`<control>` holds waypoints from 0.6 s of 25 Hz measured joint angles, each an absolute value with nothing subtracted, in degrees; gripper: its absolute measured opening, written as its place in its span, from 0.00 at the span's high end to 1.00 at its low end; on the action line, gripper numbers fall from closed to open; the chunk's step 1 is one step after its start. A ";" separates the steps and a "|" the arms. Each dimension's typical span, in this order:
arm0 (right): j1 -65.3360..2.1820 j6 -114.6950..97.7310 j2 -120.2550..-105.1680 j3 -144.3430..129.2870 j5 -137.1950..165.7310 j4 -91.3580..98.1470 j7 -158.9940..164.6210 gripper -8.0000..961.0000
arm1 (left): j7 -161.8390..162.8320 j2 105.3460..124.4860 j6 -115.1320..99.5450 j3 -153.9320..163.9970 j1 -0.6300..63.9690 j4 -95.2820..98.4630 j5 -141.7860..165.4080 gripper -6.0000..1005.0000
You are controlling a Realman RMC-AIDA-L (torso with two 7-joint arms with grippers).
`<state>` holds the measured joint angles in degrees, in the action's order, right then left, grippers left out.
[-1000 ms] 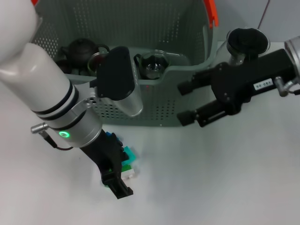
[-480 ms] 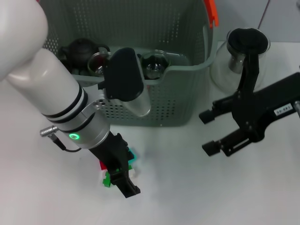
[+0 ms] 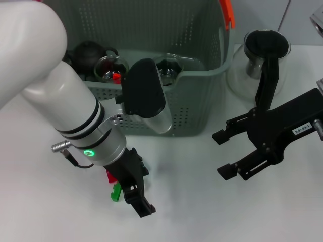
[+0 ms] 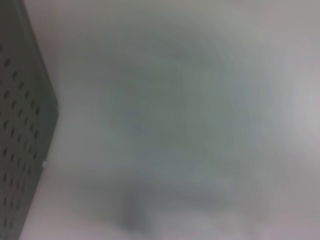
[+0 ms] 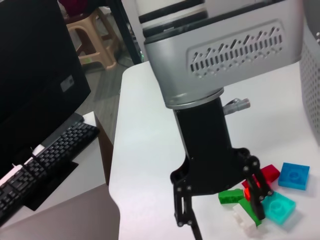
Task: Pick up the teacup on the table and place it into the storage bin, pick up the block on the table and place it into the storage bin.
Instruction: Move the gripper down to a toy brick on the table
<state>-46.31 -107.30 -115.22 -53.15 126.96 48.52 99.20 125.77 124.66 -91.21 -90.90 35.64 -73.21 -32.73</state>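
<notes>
Across the white table (image 3: pixel 212 212) you see the storage bin (image 3: pixel 192 96), grey-green and perforated, filling the upper middle of the head view with an orange clip (image 3: pixel 228 12) on its far corner. Inside it sit a dark teapot (image 3: pixel 87 53) and glass teacups (image 3: pixel 166 68). Beside the bin at upper right stands a glass pitcher (image 3: pixel 260 55) with a black lid. Your left gripper (image 3: pixel 135 194) sits low at lower centre over a cluster of blocks (image 5: pixel 265 192) in red, green, white, teal and blue, its fingers spread wide without closing. Your right gripper (image 3: pixel 224 154) hovers at mid right, fingers wide and empty; a white sticker on it bears small digits you cannot read reliably. Beyond the table edge, the right wrist view shows a keyboard (image 5: pixel 45 160) and a stool (image 5: pixel 92 35).
</notes>
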 joint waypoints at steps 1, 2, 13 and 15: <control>-46.21 -107.23 -115.22 -53.05 126.89 48.51 98.94 0.05 | 125.77 124.68 -91.15 -90.83 35.55 -73.21 -32.83 0.10; -46.07 -106.95 -115.22 -52.86 126.77 48.49 98.44 0.05 | 125.81 124.70 -90.55 -90.43 35.39 -73.00 -32.92 0.10; -45.79 -106.26 -115.48 -52.52 126.68 47.69 97.45 0.05 | 125.72 124.53 -86.75 -88.70 35.24 -70.36 -32.91 0.10; -45.72 -106.20 -115.55 -52.18 126.66 47.68 97.23 0.05 | 125.63 124.47 -86.54 -88.70 35.24 -69.96 -32.88 0.10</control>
